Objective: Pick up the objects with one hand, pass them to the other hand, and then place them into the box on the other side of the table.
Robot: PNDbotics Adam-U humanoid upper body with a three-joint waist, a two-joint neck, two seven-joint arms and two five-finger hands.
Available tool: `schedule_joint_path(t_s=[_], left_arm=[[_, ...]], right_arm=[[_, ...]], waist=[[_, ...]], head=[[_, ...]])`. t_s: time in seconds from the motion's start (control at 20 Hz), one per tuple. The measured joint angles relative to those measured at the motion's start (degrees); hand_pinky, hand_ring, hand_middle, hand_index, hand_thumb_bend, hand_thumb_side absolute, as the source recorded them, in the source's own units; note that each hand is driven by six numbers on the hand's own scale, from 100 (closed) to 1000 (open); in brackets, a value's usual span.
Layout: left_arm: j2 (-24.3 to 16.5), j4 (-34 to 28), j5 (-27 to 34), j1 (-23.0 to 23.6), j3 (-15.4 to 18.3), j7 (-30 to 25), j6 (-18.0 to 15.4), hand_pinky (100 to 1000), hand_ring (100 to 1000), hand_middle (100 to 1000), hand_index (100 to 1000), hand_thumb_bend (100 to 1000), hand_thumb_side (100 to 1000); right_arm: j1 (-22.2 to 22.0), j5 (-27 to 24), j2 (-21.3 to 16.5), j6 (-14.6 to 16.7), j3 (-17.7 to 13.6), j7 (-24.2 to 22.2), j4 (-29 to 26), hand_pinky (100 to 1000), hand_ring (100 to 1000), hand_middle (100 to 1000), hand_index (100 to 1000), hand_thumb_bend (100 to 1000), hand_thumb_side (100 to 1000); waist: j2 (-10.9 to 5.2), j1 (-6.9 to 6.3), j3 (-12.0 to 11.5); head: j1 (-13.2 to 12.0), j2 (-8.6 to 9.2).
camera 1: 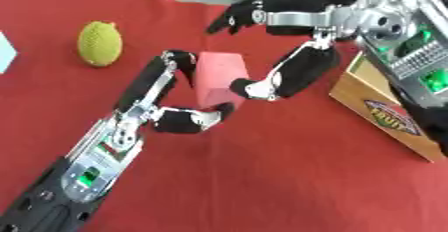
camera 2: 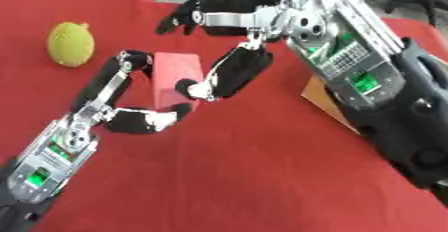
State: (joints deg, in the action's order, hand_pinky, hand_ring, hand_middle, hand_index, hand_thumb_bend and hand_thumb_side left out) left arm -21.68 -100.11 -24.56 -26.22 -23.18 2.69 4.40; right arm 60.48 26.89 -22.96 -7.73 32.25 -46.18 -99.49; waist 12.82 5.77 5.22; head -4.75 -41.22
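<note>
A red block [camera 1: 217, 76] is held above the red tablecloth in my left hand. My left hand [camera 1: 171, 111] comes in from the lower left, its fingers curled over the block's top left and its thumb under the lower edge. From the upper right my right hand [camera 1: 302, 23] reaches in; its thumb [camera 1: 289, 73] hovers over the block's right side while its fingers stretch out above, apart from the block. A yellow-green bumpy fruit [camera 1: 100, 43] lies on the cloth at the far left. The wooden box [camera 1: 385, 111] stands at the right edge, partly hidden by my right forearm.
A pale blue object [camera 1: 4, 51] pokes in at the left edge. The red tablecloth [camera 1: 262, 176] covers the table, with bare cloth in the foreground and between the fruit and the block. Grey floor shows beyond the far edge.
</note>
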Motion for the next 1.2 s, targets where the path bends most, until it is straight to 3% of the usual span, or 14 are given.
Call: schedule_joint_path(t_s=[1.2], left_arm=[[0.1,-0.9,-0.2,-0.6,-0.2,0.2,0.2,725,452,412,482,100,309]], right_arm=[[-1.0,2.2,2.2,-0.1,1.0,-1.0,3.1,925,909,938,963,256,401]], waist=[[0.24,0.0,-0.6]], head=[[0.7,-0.48]])
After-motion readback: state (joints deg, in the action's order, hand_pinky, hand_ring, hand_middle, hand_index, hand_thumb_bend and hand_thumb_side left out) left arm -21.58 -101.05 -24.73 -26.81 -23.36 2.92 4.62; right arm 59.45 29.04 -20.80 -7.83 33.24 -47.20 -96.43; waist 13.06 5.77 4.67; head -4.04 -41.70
